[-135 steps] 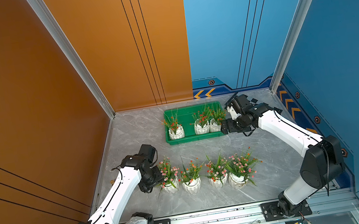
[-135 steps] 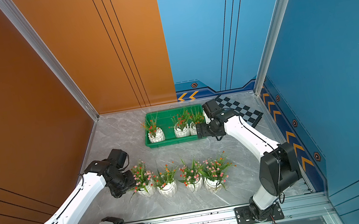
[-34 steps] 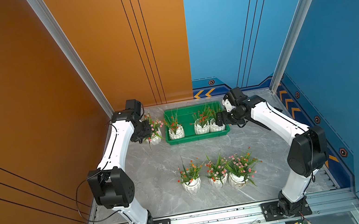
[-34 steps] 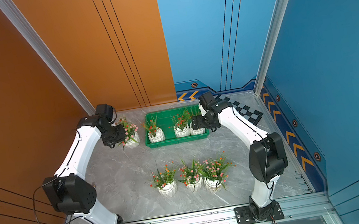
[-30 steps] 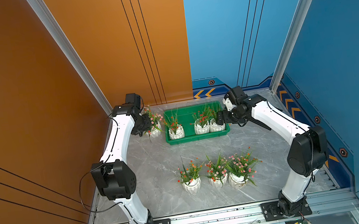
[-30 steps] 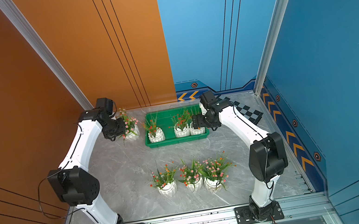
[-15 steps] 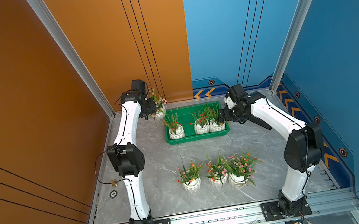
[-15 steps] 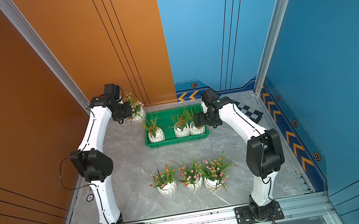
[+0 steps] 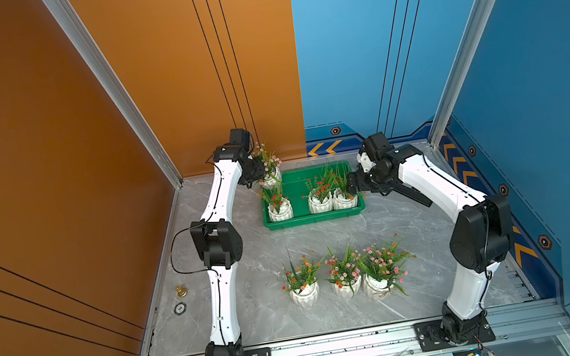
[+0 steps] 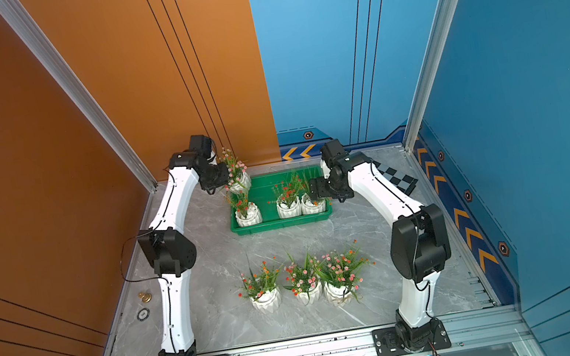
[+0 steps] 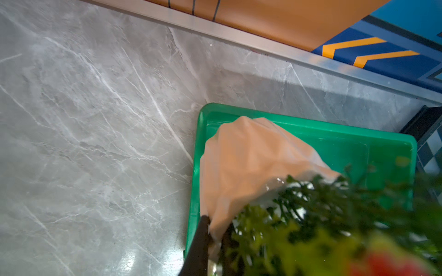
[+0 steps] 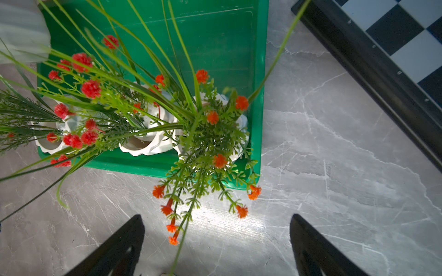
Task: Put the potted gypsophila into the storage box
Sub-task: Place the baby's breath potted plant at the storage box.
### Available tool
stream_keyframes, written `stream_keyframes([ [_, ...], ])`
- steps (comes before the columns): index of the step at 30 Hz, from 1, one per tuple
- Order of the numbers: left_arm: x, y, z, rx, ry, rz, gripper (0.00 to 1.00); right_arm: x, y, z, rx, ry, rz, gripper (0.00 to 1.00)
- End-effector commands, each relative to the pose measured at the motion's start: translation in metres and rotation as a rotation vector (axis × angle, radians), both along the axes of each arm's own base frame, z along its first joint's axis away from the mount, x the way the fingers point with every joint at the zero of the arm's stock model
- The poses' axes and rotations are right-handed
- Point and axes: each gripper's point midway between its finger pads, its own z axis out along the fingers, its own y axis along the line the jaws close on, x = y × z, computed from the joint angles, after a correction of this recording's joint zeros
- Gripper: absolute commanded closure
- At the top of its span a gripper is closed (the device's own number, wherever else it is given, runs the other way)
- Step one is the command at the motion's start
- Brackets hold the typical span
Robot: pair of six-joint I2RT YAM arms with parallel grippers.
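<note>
Left fingers (image 11: 199,241) pinch a white ribbed flowerpot's (image 11: 251,162) rim above the bright green plastic tray (image 11: 323,126), a slip-prone hold; right fingers (image 12: 119,246) spread.

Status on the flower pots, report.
Left gripper shut on a pot at the storage box's far left corner. Right gripper open, empty. Three pots boxed, three more waiting. Nothing blocking.

Grey marbled bench (image 9: 256,253) here: the green storage box (image 9: 315,218) sits toward the back wall, a chequered board (image 10: 398,180) near its right end. Up front, three potted gypsophila (image 9: 347,285) stand in a tight row. A small brass knob (image 9: 180,290) and a round disc (image 9: 179,308) lie by the left edge.
</note>
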Motion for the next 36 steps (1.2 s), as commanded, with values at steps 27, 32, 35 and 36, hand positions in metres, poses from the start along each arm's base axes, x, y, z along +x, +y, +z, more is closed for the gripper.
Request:
stream_keyframes([
  [27,-0.002,-0.017,-0.025,0.035,0.034,-0.032,1.0,-0.001,-0.002,-0.024,-0.025,0.071,0.022,0.04],
  [32,0.0,-0.014,-0.038,0.056,0.053,-0.026,1.0,-0.001,-0.002,-0.027,-0.027,0.078,0.022,0.04],
  [35,0.001,-0.012,-0.045,0.061,0.065,-0.022,1.0,0.0,-0.002,-0.028,-0.026,0.079,0.022,0.04],
  [36,0.001,-0.013,-0.047,0.063,0.067,-0.022,1.0,0.0,-0.002,-0.029,-0.025,0.08,0.022,0.04],
])
